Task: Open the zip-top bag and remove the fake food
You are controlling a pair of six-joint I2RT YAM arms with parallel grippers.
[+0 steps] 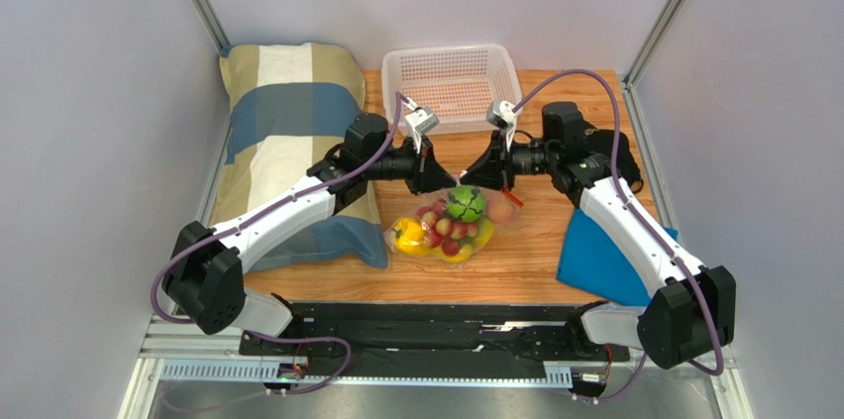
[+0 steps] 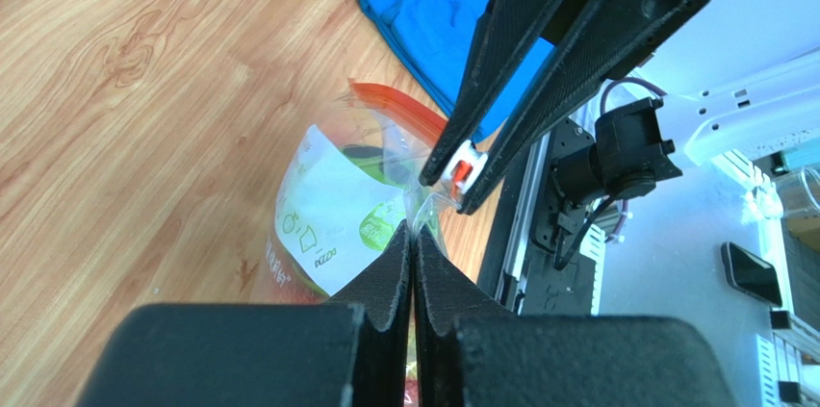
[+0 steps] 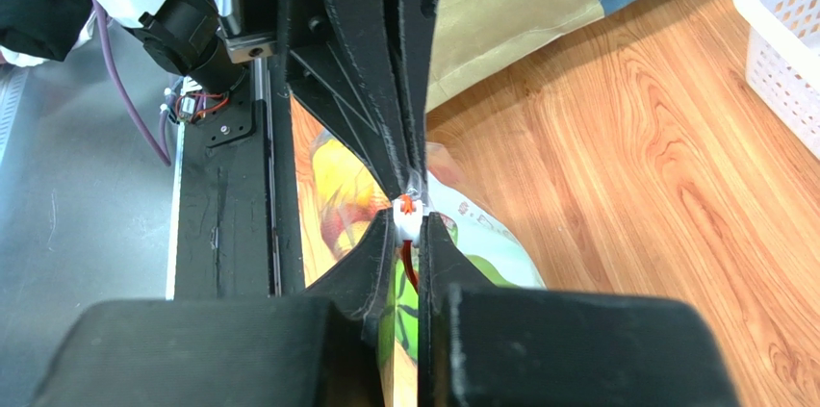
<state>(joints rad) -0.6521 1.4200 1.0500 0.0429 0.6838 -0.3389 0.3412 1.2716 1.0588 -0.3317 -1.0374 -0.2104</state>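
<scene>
The zip-top bag [image 1: 426,246] lies mid-table, clear and crinkly, with a printed label [image 2: 327,205]. Inside it the fake food shows: a green ball [image 1: 466,203], a yellow pepper [image 1: 409,236] and red grapes [image 1: 448,233]. Its red-orange zip strip [image 2: 395,104] runs along the far mouth. My left gripper [image 2: 413,229] is shut on a pinch of clear plastic at the bag's mouth. Facing it tip to tip, my right gripper [image 3: 409,224] is shut on the white slider with its orange tab [image 3: 407,207]. Both grippers meet just above the green ball [image 1: 458,183].
A white perforated basket [image 1: 451,82] stands at the back of the wooden table [image 1: 535,241]. A striped pillow [image 1: 287,132] lies at the left under the left arm. A blue cloth [image 1: 604,261] sits at the right under the right arm.
</scene>
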